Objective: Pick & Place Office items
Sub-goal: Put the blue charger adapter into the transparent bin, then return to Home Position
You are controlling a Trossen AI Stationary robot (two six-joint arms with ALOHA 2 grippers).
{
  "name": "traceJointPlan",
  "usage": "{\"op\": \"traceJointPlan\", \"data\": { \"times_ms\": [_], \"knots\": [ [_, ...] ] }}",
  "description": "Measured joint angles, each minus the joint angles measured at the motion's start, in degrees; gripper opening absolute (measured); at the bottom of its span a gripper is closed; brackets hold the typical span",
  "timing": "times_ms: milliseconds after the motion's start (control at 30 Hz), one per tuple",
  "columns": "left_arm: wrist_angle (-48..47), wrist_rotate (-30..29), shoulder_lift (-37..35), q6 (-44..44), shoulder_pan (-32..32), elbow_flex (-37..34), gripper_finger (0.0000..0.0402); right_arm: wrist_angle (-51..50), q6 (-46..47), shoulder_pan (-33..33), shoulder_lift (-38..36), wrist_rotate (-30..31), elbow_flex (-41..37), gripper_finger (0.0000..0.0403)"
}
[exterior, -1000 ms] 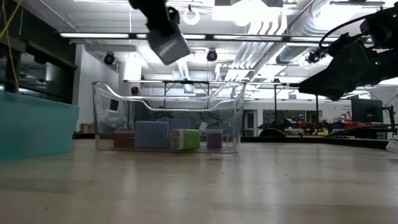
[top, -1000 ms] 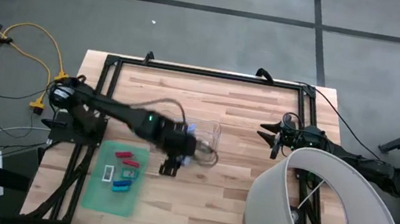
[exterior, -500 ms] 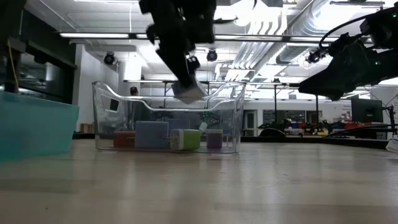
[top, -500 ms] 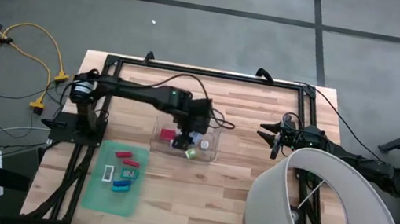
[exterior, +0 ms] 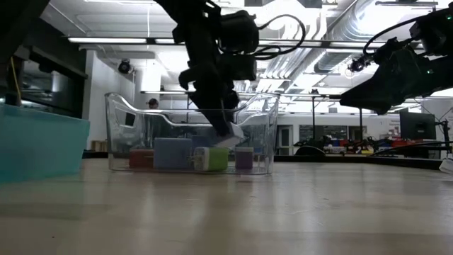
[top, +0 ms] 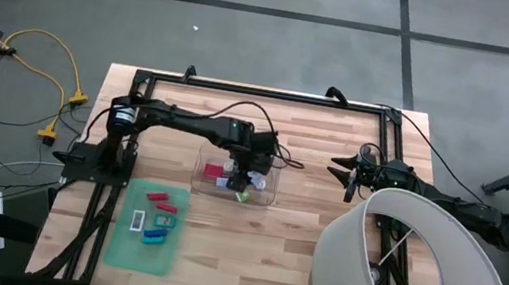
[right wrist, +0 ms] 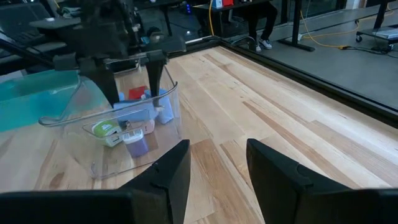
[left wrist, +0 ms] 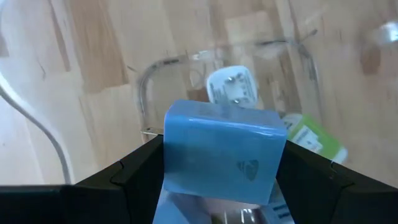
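while the left hand (left wrist: 219,163) grips one blue block (left wrist: 221,152), six pieces (top: 159,214) dot the mat (top: 144,247).

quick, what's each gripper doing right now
left gripper: shut on a blue block, down inside the clear bin.
right gripper: open, empty, waiting at the table's right side.

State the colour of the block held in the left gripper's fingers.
Light blue: the block sits between the left gripper fingers, clearest in the left wrist view.
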Motion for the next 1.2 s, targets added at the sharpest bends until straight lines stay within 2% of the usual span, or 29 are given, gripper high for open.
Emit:
{"op": "traceJointPlan", "data": {
  "times_ms": [333, 600, 1200],
  "knots": [
    [1.39, 0.49, -0.05, -2.49, -0.10, 0.00, 0.0261, 0.00, 0.00, 0.00, 0.02, 0.00, -0.02, 0.0144],
    [1.45, 0.41, -0.06, -9.93, -0.14, 0.00, 0.0282, 0.00, 0.00, 0.00, 0.02, 0.00, -0.02, 0.0144],
    [1.63, -2.43, -0.06, -9.62, -1.36, 0.00, 0.0285, -0.01, 0.00, 0.00, 0.01, 0.00, -0.02, 0.0144]
  ]
}}
